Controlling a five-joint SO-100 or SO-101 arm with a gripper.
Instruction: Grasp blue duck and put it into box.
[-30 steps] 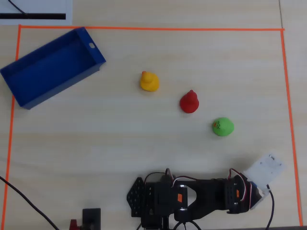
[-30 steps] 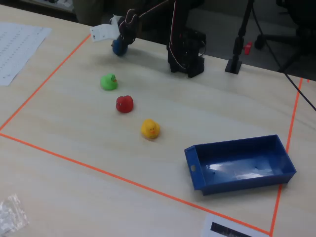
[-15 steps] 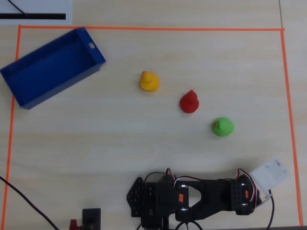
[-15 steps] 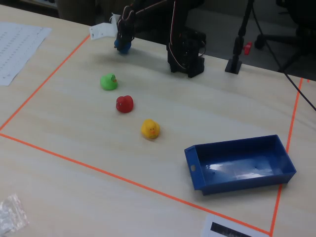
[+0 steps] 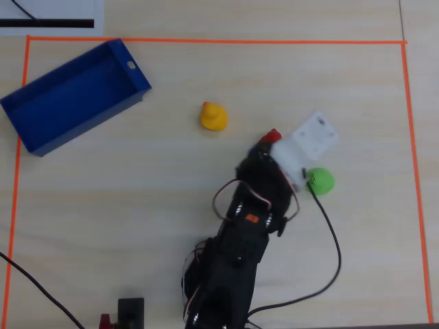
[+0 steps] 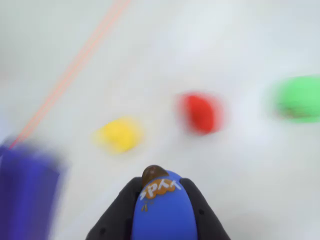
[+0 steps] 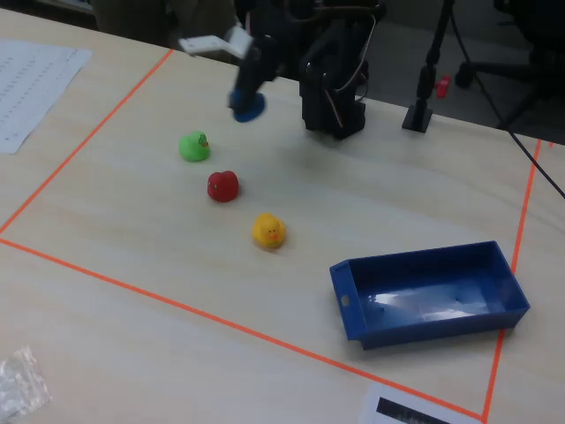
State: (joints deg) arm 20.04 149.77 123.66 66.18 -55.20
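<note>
My gripper (image 6: 161, 200) is shut on the blue duck (image 6: 164, 210), which sits between the black fingers with its brown beak pointing forward. In the fixed view the gripper (image 7: 248, 97) holds the duck (image 7: 248, 108) in the air, above the table and behind the other ducks. In the overhead view the arm hides the blue duck. The box (image 5: 72, 96), an open blue bin, lies at the upper left of the overhead view and is empty. It also shows at the lower right of the fixed view (image 7: 430, 293) and as a blur at the left edge of the wrist view (image 6: 25, 195).
A yellow duck (image 5: 213, 116), a red duck (image 5: 272, 136) and a green duck (image 5: 319, 181) stand on the table. An orange tape line (image 5: 206, 41) frames the work area. Cables (image 5: 329, 240) trail from the arm base.
</note>
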